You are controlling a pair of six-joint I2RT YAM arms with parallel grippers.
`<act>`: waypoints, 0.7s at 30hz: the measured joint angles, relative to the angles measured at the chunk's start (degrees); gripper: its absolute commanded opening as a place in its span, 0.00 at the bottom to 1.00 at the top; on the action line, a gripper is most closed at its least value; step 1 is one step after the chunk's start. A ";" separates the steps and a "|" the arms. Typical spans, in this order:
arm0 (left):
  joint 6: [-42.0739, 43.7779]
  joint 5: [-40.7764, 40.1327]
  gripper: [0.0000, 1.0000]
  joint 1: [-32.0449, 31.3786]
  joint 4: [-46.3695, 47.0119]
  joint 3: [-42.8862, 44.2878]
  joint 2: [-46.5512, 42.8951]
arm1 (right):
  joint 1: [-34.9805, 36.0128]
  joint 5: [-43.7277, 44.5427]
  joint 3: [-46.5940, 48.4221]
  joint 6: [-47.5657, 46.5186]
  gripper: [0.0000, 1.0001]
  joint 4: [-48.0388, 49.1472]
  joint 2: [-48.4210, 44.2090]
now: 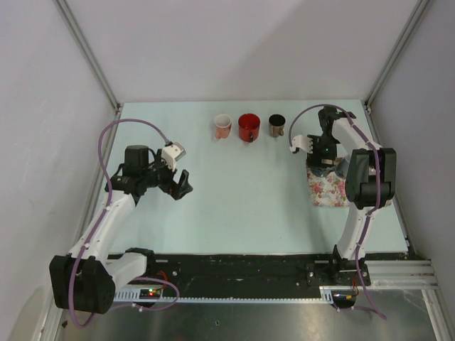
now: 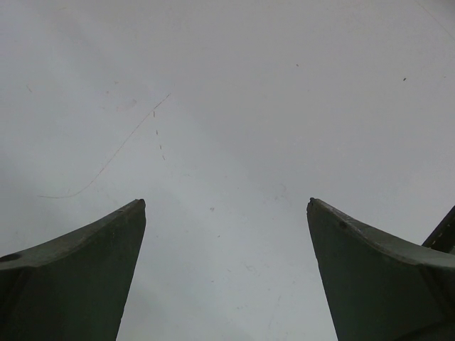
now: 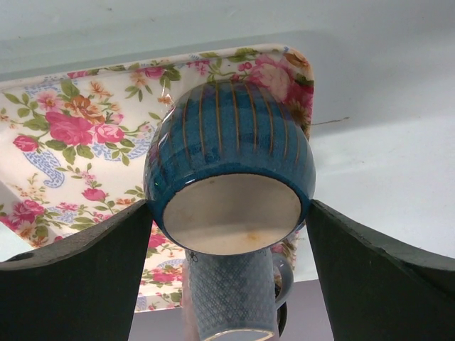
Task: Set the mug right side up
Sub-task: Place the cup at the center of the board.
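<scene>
Right pincer fingers fill the near foreground of the right wrist view, one on each side of the blue striped mug, and both tips appear to meet its wall just below the base rim, though whether it is clamped on the mug yet, and how firmly, cannot be told. Mug sits inverted on the floral tray at the right of the counter, with its unglazed foot facing the camera and its mouth down; its handle is not visible from here. A second, grey-blue textured mug with a handle lies just beside it, at the lower edge of the same view. Left pincer hangs over bare counter with its fingers apart, holding nothing. Three upright cups stand well apart at the back: pale pink, red, dark brown. Handling judgement: glazed ceramic, rigid, moderately heavy for its bulk, slick on the rounded belly, and likely to chip if dropped on the tray. The curved wall could let it squirm out during rotation. A hold across the widest part of the body seems safest, squeezing firmly, with a slow flip kept low over the tray.
</scene>
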 measured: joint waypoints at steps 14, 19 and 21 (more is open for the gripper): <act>0.17 0.04 0.98 0.63 0.02 -0.17 0.61 | 0.61 0.79 0.02 0.39 0.79 0.20 0.09; 0.15 0.13 0.98 1.05 -0.02 -0.90 0.61 | 1.44 2.58 -0.81 1.42 0.84 1.14 -0.11; 0.15 0.28 0.98 1.11 -0.04 -1.01 0.61 | 1.66 3.13 -1.18 1.62 0.84 1.51 -0.26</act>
